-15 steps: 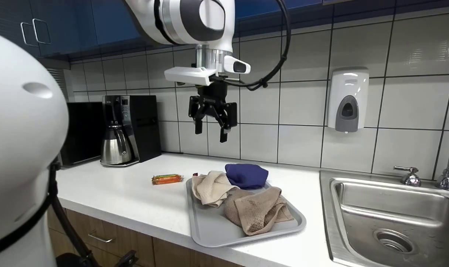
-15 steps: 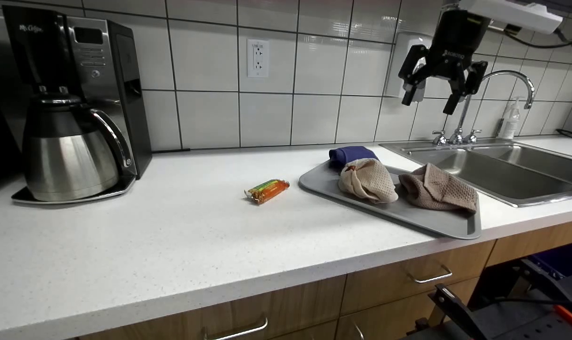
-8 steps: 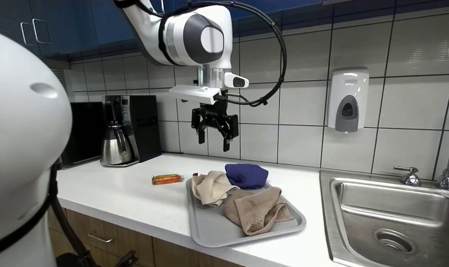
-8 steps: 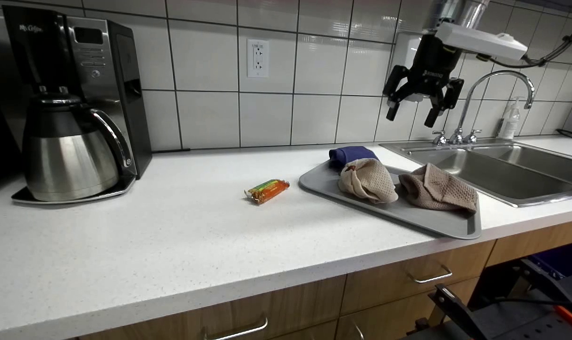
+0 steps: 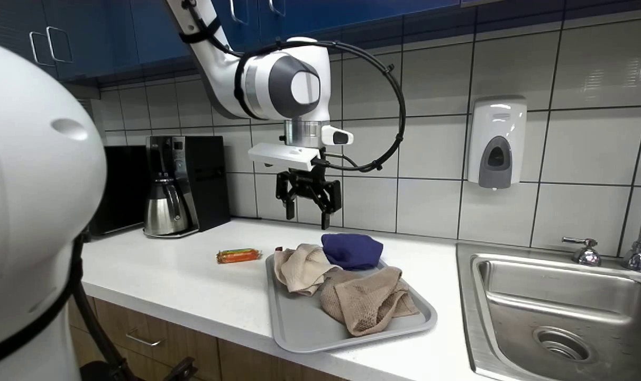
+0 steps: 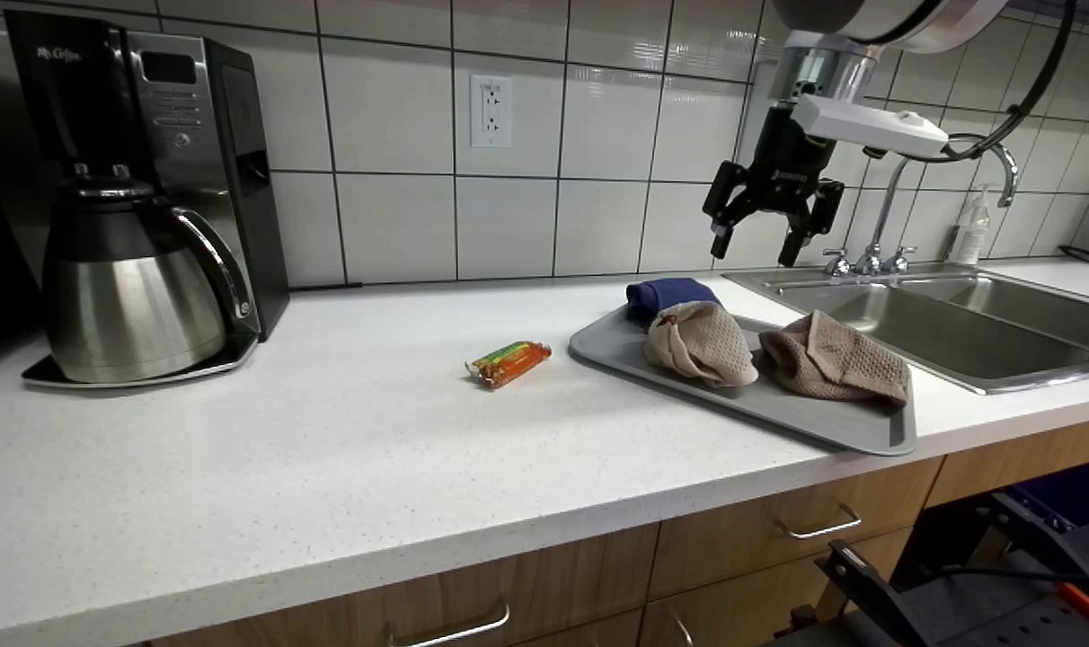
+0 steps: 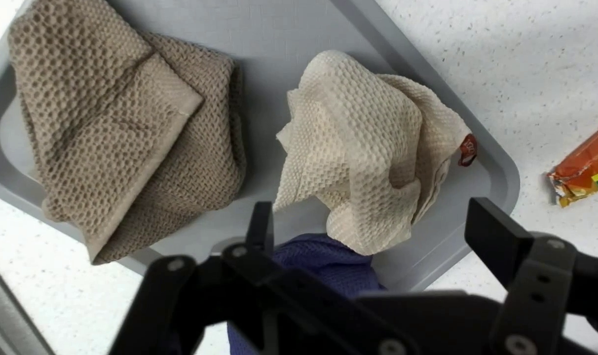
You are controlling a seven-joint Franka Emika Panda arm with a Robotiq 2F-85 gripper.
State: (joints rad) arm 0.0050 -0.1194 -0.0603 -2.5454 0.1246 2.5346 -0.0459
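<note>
My gripper [image 5: 308, 218] [image 6: 755, 252] hangs pointing down above the far side of a grey tray [image 5: 304, 338] [image 7: 279, 29]. Its jaws are wide apart, with nothing held between them. Nearest below are a cream cloth [image 5: 302, 267] [image 7: 368, 143] and a purple cloth [image 5: 351, 251] [image 6: 670, 293], neither touched. In the wrist view the fingers hide much of the purple cloth. A small dark red piece [image 7: 468, 149] pokes out at the cream cloth's corner. Folded on the same tray lies a brown cloth [image 5: 371, 301] [image 7: 121, 128].
An orange wrapped snack [image 6: 511, 363] [image 7: 587, 165] lies on the counter beside the tray. A coffee maker [image 6: 212, 180] with a steel carafe stands farther along. Across the tray are a steel sink [image 5: 468, 317] and its faucet [image 6: 886, 207]. A soap dispenser [image 5: 497, 143] hangs on the tiled wall.
The gripper has come steadily down toward the tray, shifting leftward in one exterior picture. Its jaws stay apart. Cloths, tray and snack have not moved.
</note>
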